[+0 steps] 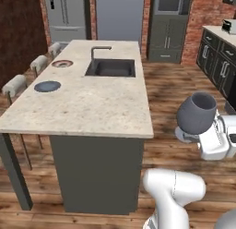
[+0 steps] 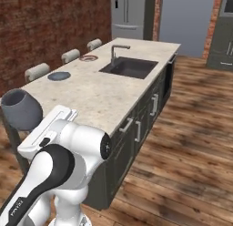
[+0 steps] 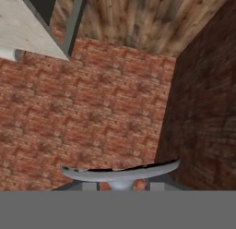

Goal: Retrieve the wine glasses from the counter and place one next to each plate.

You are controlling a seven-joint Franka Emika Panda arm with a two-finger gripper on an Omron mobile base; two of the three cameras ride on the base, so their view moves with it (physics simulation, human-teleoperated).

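Grey smoky wide-bowled wine glass (image 1: 197, 113) sits clenched in my jaws, off the stone tabletop (image 1: 92, 103); slate-blue plate (image 1: 47, 86) at ten o'clock.

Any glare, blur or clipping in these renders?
Left base view: flat even light, no glare on the beige speckled stone island top; the dark grey wine glass is sharp. Right base view: the same glass is cut by the left edge. Hand view: the glass's round foot has a jagged, broken-looking rim at the bottom; the brick beyond is soft.
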